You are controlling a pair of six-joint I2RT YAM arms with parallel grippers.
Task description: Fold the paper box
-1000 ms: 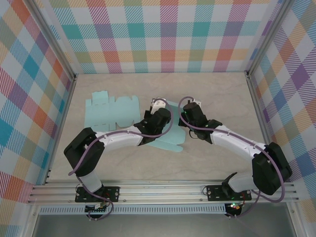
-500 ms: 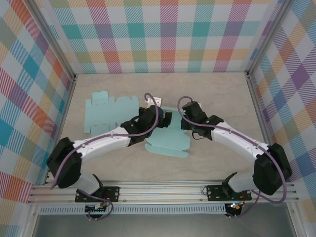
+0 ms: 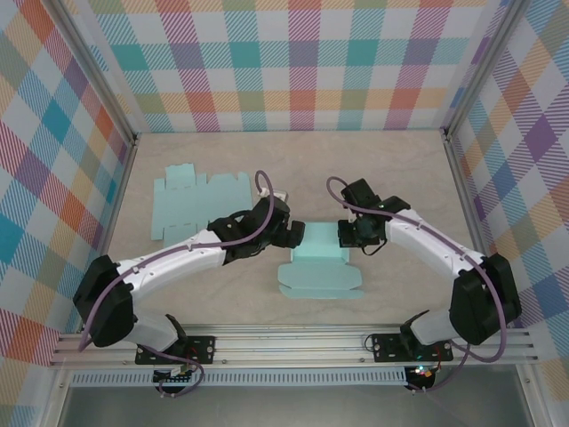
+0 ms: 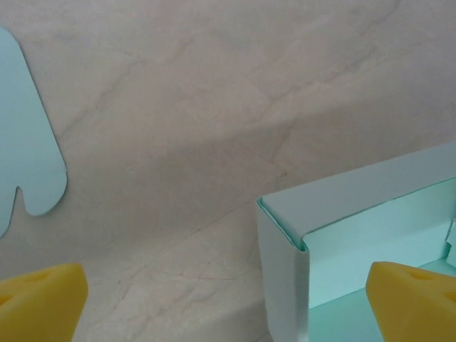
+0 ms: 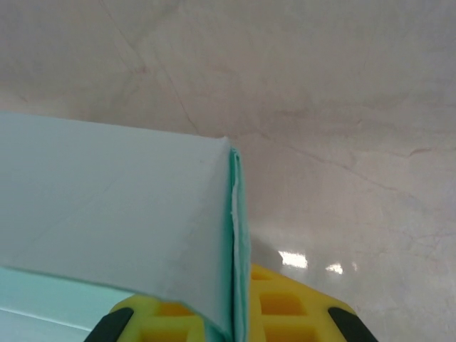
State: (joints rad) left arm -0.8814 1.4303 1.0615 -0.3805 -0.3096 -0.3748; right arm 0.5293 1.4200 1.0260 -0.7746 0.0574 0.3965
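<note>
The teal paper box sits partly folded at the table's middle, walls raised and a flat lid flap lying toward the front. My left gripper is at its left end and open. In the left wrist view its yellow fingertips straddle the box's corner wall, touching nothing. My right gripper is at the box's right end. In the right wrist view it is shut on the box's doubled wall edge, with yellow pads either side.
A second flat, unfolded teal box sheet lies at the back left. A rounded teal flap shows at the left wrist view's left border. Checked walls and metal posts enclose the table on three sides.
My left gripper has opened and let go of the box. The box has shifted right and toward the front with its walls now raised. The right gripper has kept its grip.
</note>
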